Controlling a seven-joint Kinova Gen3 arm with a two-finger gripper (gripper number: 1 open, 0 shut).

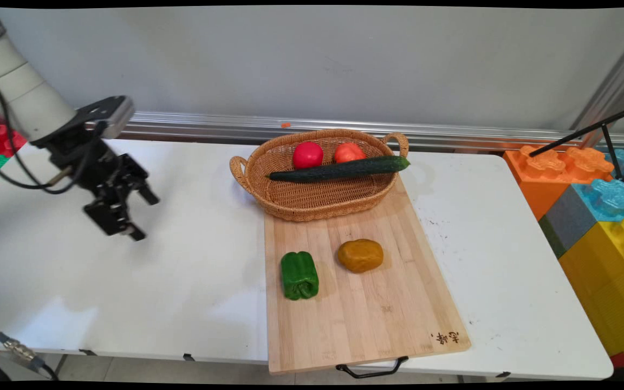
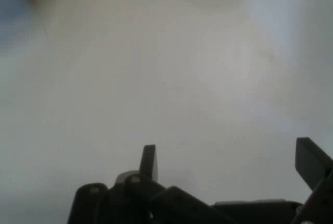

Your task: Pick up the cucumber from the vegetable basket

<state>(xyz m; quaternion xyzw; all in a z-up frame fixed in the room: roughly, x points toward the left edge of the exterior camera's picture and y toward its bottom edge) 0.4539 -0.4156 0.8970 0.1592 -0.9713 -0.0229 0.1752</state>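
Nearest the camera, we find a cutting board (image 1: 366,314) bearing a green pepper (image 1: 299,275) and a potato (image 1: 360,255). We note the pincer (image 1: 141,216) hovering over bare surface (image 1: 128,292) well left of them (fingers (image 2: 148,162) apart, holding nothing). Any grasp, we judge, first requires travel toward the board or the basket (image 1: 312,208).

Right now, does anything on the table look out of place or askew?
The long dark green cucumber is too long for the woven wicker basket; its right end rests on the rim. The bamboo cutting board lies slightly askew, overhanging the table's near edge.
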